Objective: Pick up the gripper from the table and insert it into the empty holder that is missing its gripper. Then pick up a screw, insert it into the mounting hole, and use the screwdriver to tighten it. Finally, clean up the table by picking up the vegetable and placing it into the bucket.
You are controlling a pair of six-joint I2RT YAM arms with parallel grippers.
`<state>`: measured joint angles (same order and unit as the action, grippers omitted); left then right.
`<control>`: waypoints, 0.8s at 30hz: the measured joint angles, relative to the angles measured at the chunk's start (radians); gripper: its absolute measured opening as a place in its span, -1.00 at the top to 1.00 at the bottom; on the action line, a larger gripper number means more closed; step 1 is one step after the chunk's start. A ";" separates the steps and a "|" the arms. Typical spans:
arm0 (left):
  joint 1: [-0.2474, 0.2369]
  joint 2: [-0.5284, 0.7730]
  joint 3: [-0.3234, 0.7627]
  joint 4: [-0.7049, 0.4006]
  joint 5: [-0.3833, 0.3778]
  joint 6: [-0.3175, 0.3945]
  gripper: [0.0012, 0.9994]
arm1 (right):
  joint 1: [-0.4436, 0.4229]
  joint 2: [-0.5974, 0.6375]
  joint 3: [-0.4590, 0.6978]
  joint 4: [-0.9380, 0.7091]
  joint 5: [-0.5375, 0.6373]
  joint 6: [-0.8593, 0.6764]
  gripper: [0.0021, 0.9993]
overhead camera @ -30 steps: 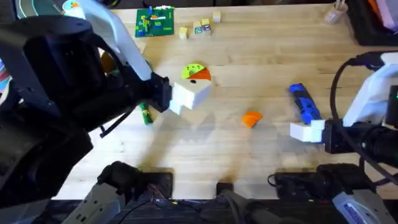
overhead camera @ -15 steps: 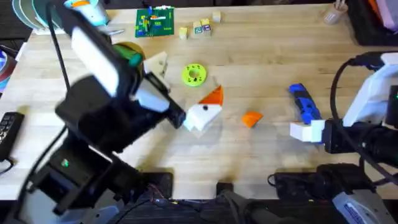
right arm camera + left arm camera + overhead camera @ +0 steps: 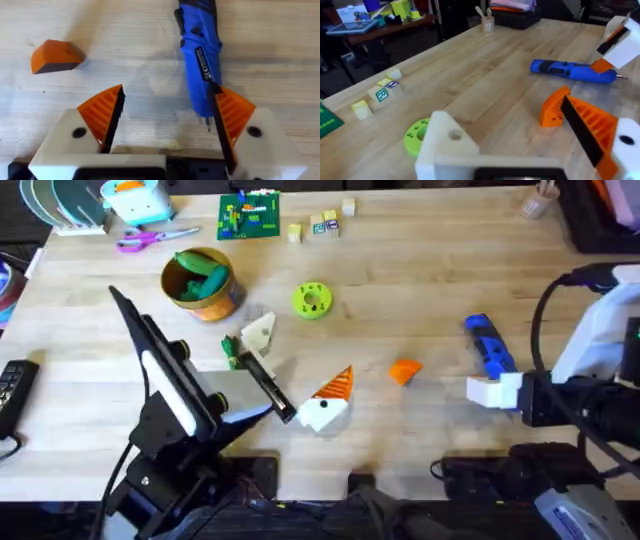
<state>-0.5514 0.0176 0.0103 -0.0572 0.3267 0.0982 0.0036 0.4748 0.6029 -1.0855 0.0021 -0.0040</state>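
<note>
The orange tip [image 3: 405, 371] lies loose on the table [image 3: 420, 290], right of centre in the overhead view, at about three o'clock from the left gripper [image 3: 325, 402] and nine o'clock from the right gripper [image 3: 493, 391]. In the right wrist view the same tip [image 3: 52, 56] rests apart from that gripper's fingers. The left gripper sits low over the table near the middle; its fingers are spread, nothing between them. One finger carries an orange ribbed pad [image 3: 585, 122], while the other is a bare white block [image 3: 447, 145] with a small hole in it.

The right gripper [image 3: 165, 125] also stands released, both orange pads [image 3: 102, 112] showing with a gap between them. The blue screwdriver [image 3: 489, 347] lies just at twelve o'clock from it, and in the right wrist view the screwdriver [image 3: 201, 55] runs down toward the gap, its thin bit near one pad.

The bucket [image 3: 201, 283] stands at about ten o'clock from the left gripper, well apart, with a green vegetable [image 3: 198, 273] inside. A lime-green disc [image 3: 312, 300] lies at twelve o'clock from that gripper. A small green item [image 3: 231, 352] rests between the bucket and the gripper.
</note>
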 joint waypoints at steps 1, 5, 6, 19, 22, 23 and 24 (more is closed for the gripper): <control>-0.001 -0.006 -0.004 0.001 0.003 0.000 -0.98 | 0.000 0.000 0.000 0.000 0.000 0.000 -0.98; -0.002 -0.011 -0.004 0.002 0.014 0.000 -0.98 | 0.000 0.000 0.000 0.000 0.000 0.000 -0.98; -0.002 -0.011 -0.004 0.002 0.017 0.000 -0.98 | 0.000 0.000 0.000 0.000 0.000 0.000 -0.99; -0.002 -0.011 -0.004 0.002 0.018 0.000 -0.98 | 0.000 0.000 0.000 0.000 0.000 0.000 -0.98; -0.002 -0.011 -0.004 0.002 0.018 0.000 -0.98 | 0.000 0.000 0.000 0.000 0.000 0.000 -0.98; -0.002 -0.011 -0.004 0.002 0.018 0.000 -0.98 | 0.000 0.000 0.000 0.000 0.000 0.000 -0.98; -0.002 -0.011 -0.004 0.002 0.018 0.000 -0.98 | 0.000 0.000 0.000 0.000 0.000 0.000 -0.98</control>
<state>-0.5529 0.0063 0.0067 -0.0555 0.3450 0.0982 0.0036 0.4751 0.6029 -1.0855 0.0021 -0.0040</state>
